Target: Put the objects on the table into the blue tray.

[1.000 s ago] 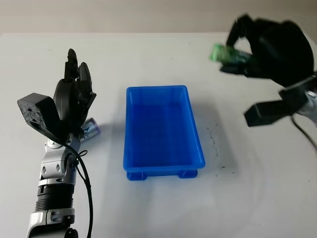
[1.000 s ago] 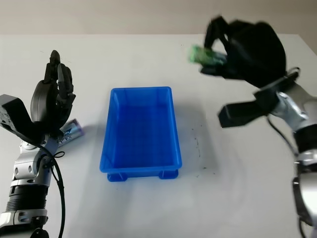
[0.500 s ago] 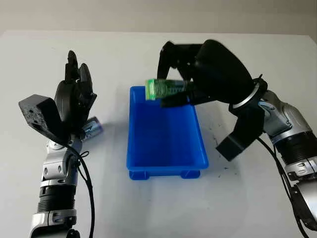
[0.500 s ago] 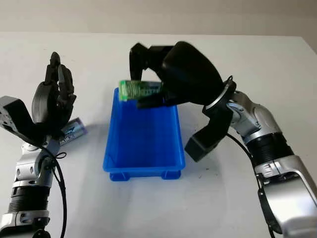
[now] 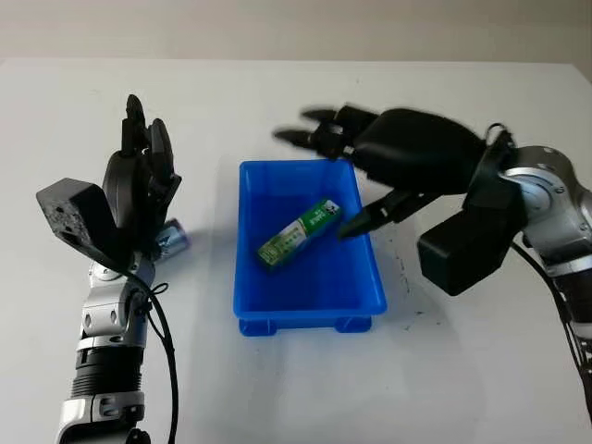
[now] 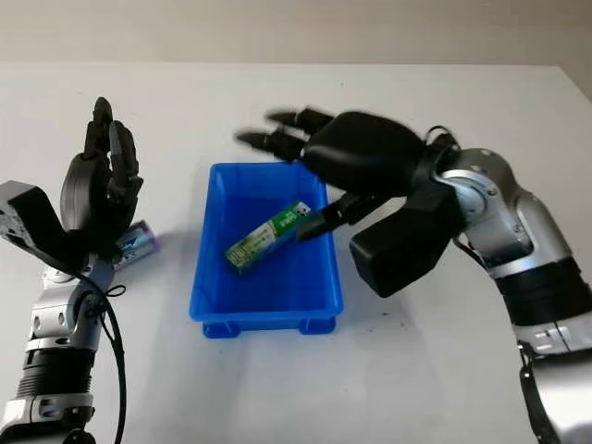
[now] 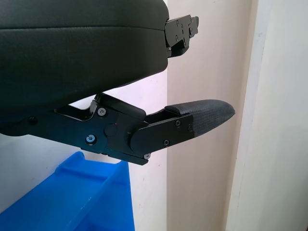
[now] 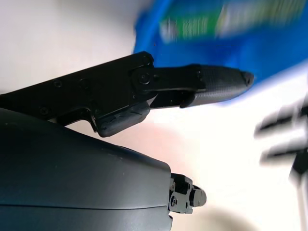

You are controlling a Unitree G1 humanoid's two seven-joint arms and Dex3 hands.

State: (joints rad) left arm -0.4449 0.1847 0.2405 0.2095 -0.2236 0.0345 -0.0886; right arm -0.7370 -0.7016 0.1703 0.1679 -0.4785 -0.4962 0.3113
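The blue tray [image 5: 248, 317] stands mid-table. A green and white tube [image 5: 300, 234] lies slanted inside it, also visible as a blur in the right wrist view as the tube [image 8: 226, 21]. My right hand [image 5: 347, 176] hovers open over the tray's far right corner, holding nothing. A small purple and silver packet [image 5: 171, 239] lies on the table left of the tray. My left hand [image 5: 139, 185] is raised open just above and left of that packet, partly hiding it. The tray's edge [image 7: 82, 202] shows in the left wrist view.
White tabletop all around, with a few dark specks [image 5: 404, 277] right of the tray. The table's far edge meets a beige wall at the top.
My right hand carried the green tube from the far right to over the tray and let go; the tube now lies in the tray. The left hand stayed put.
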